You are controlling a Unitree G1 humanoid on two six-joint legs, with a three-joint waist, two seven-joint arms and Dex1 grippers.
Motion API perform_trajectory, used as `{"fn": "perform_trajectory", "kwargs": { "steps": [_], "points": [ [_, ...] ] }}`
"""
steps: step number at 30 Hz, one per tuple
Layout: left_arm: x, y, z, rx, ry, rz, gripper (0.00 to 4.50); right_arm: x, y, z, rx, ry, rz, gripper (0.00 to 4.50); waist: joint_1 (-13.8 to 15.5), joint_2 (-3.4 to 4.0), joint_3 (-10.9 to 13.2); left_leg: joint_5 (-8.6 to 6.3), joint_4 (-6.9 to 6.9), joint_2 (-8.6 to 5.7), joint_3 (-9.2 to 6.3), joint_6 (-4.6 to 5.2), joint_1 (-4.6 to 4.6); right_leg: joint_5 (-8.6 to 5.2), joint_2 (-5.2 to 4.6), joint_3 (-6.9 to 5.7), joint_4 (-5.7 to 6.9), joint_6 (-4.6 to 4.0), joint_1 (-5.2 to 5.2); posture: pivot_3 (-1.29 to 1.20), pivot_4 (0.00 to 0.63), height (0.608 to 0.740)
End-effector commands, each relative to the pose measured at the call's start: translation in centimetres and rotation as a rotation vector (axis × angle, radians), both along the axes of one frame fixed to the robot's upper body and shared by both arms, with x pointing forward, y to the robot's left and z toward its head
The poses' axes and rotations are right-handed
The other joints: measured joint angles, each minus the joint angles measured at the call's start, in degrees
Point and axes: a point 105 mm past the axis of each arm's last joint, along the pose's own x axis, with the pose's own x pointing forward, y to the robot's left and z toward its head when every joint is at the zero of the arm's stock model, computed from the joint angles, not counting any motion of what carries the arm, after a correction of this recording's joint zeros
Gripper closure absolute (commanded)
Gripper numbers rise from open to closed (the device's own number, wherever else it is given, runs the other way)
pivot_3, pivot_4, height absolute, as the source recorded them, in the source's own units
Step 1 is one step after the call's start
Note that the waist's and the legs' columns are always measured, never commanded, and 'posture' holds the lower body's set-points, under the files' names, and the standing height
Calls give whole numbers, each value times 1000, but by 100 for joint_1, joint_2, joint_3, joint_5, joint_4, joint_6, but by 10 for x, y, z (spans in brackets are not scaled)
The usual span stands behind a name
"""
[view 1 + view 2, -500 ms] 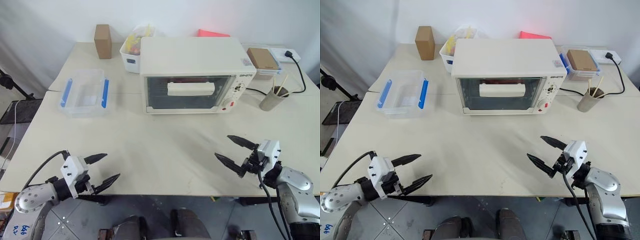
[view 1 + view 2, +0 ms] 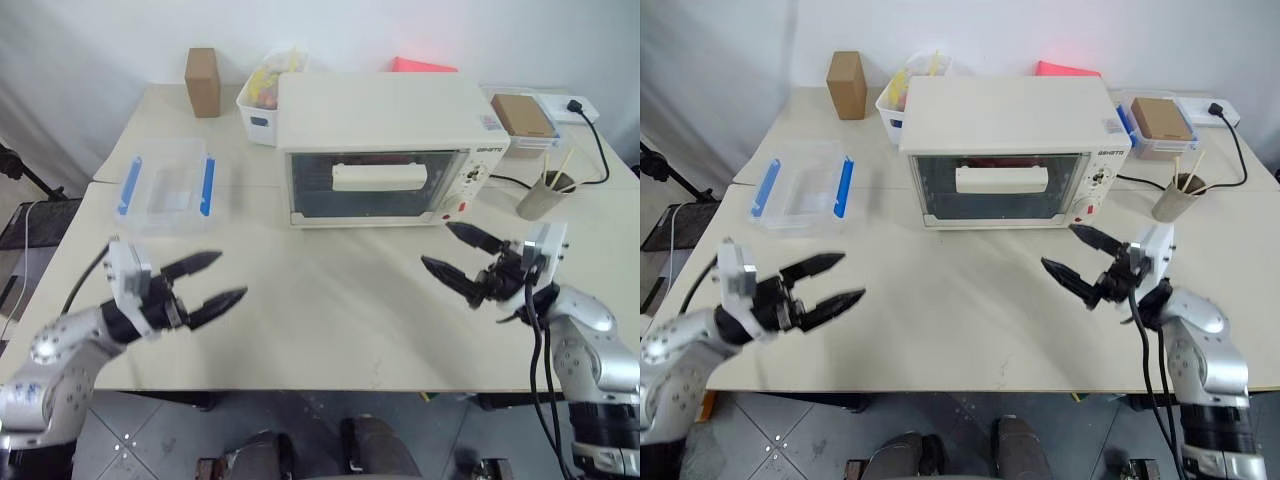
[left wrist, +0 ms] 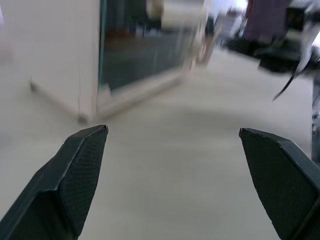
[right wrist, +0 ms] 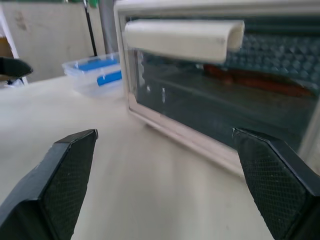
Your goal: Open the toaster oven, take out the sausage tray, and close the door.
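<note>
Cream-white toaster oven, red-brown sausages inside, clear box with blue clips.

The toaster oven is seen at the far middle of the bench, its door closed. Both pincers, left pincer and right pincer, are held open above the near bench.

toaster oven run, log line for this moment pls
stage: approach | cream-white boxy toaster oven glass door shut | left tool open, empty | right tool open, empty, nearer door
</note>
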Motion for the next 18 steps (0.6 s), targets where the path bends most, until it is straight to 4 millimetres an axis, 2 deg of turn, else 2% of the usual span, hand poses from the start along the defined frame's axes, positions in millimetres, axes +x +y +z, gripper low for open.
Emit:
{"fn": "perform_trajectory", "kwargs": {
  "steps": [1,6,18],
  "points": [
    [-1,-14,6,-33,16,-51,22,7,6,19,19,-67,2,0,-7,0,0,0,1,1,0,1,0,0,1,0,0,0,1,0,150,740],
    [-2,-25,2,-16,20,-96,22,16,15,34,15,-147,14,0,-12,2,1,-1,-3,6,0,0,-9,0,9,0,-5,0,-10,0,150,740],
    [-3,-34,-3,-4,14,-122,22,20,35,33,17,-148,92,0,-18,2,1,-1,5,8,1,0,-9,0,9,1,-1,0,-9,0,150,740]
  ]
}}
